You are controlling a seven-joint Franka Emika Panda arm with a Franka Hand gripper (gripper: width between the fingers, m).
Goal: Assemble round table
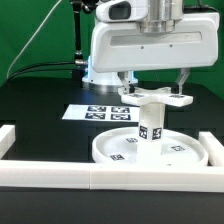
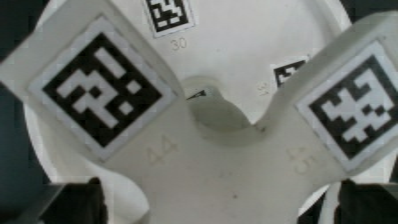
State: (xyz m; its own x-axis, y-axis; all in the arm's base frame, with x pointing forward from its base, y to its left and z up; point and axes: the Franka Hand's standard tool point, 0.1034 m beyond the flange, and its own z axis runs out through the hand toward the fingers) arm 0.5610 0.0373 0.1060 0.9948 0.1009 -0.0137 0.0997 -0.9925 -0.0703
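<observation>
The large white rimmed disc (image 1: 178, 152) lies flat on the black table. The short cylinder leg (image 1: 150, 130) stands upright at its middle, tags on its side. My gripper (image 1: 152, 92) is shut on the cross-shaped piece (image 1: 150, 98) and holds it level right on top of the leg; I cannot tell whether they touch. In the wrist view the cross-shaped piece (image 2: 125, 90) fills the frame with two large tags, the disc (image 2: 240, 30) shows behind it, and my gripper (image 2: 214, 205) has its dark fingers (image 2: 71, 200) against the piece's two sides.
The marker board (image 1: 100, 112) lies flat behind the disc, toward the exterior view's left. Long white border rails run along the front (image 1: 100, 178), the left (image 1: 14, 140) and the right (image 1: 214, 140). The robot's base stands at the back.
</observation>
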